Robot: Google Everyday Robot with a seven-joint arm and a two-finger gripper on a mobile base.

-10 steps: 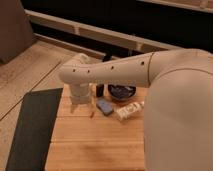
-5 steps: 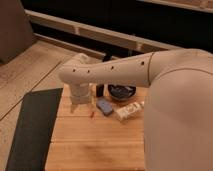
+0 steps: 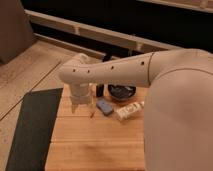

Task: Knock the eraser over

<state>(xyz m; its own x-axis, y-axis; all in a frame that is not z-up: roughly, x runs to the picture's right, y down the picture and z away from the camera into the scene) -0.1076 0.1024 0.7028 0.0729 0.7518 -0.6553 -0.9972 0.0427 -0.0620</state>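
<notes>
The wooden table is carrying five loose things near its far edge — one blue block, perhaps the eraser, one small dark upright thing, one black bowl, one pale packet, one thin red-orange thing — while one gripper is hanging over its far-left corner.

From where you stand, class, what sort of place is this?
Probably an indoor test area, perhaps a lab or office: a wooden table holding a dark bowl and a white packet, with plank flooring beside it. The gripper hangs above the table's far left.
</notes>
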